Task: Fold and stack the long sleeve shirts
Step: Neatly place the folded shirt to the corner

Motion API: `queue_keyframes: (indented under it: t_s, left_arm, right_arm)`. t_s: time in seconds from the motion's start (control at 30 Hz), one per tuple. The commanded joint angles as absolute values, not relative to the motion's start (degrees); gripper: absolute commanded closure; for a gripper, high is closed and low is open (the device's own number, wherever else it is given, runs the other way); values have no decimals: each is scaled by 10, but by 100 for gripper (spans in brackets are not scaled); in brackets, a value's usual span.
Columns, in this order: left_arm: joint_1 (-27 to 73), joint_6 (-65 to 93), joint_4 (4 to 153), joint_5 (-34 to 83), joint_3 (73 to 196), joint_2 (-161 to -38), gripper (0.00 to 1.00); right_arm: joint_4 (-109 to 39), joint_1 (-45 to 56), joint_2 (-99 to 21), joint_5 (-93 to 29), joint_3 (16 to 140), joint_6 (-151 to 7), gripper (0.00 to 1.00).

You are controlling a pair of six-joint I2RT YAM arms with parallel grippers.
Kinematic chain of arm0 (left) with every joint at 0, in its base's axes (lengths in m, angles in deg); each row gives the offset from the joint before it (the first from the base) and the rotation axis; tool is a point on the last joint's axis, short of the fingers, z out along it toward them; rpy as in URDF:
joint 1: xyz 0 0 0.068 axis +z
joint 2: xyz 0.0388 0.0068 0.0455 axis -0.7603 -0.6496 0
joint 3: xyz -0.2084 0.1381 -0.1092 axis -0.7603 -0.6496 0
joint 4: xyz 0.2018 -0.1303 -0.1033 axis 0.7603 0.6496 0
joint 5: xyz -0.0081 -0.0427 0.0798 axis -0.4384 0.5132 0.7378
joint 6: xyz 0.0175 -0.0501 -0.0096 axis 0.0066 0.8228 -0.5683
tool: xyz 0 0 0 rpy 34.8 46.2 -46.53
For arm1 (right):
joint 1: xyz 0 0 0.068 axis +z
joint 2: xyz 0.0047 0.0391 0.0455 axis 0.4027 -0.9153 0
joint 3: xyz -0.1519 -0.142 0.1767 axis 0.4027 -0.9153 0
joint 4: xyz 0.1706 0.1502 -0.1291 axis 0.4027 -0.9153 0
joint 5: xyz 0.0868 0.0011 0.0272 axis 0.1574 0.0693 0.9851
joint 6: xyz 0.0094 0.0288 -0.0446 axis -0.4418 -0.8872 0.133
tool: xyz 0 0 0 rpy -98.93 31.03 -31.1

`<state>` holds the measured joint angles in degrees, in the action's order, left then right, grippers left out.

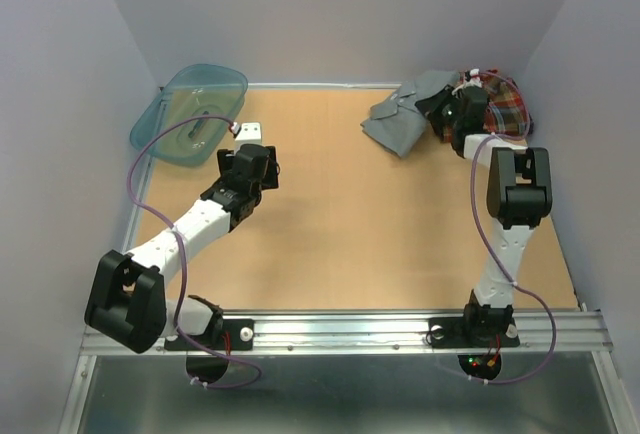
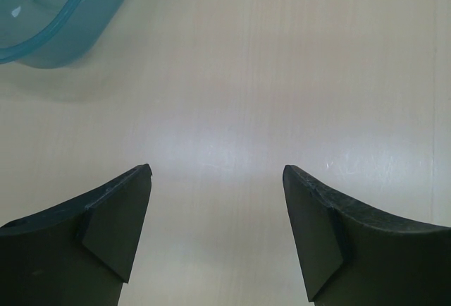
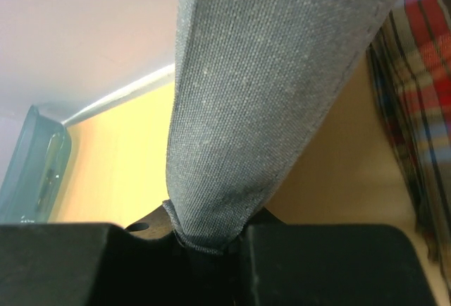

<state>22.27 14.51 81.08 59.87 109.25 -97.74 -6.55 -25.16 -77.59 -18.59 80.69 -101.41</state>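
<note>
One grey shirt (image 1: 400, 122) at 1 o'clock, right gripper (image 3: 208, 239) clenched on it, left gripper (image 2: 217, 179) released; pickup step, next pull to ctr.

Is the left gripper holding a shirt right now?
No, the left gripper is open above the table, with nothing between its fingers.

Cloth, plastic and tabletop are showing their finishes.
Pinched in the right gripper (image 3: 208, 239), the grey shirt (image 3: 246, 94) is showing a coarse, matt woven cloth; to that gripper's right, the plaid shirt (image 3: 416, 87) is looking finer-woven. Ahead of the left gripper (image 2: 217, 175), whose fingers (image 2: 113, 228) are looking like matt black plastic, the smooth table (image 2: 246, 73) is giving off a soft sheen, and the teal basin (image 2: 63, 17) is looking like glossy, translucent plastic.
</note>
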Motion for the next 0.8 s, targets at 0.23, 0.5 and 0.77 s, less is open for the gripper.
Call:
queue_keyframes:
  t_s: [0.23,0.5,0.77]
  left_arm:
    - [225,151,789,625,1081,-957,13]
    - [225,149,785,625,1081,-969,13]
    - [225,153,782,612,1083,-984,13]
  right_arm:
    - [-37,-273,-846,-216,1071,-1042,99]
    - [-23,-332,-829,-271,1104,-1046,99]
    - [3,-390,-842,-260,1082,-1089,99]
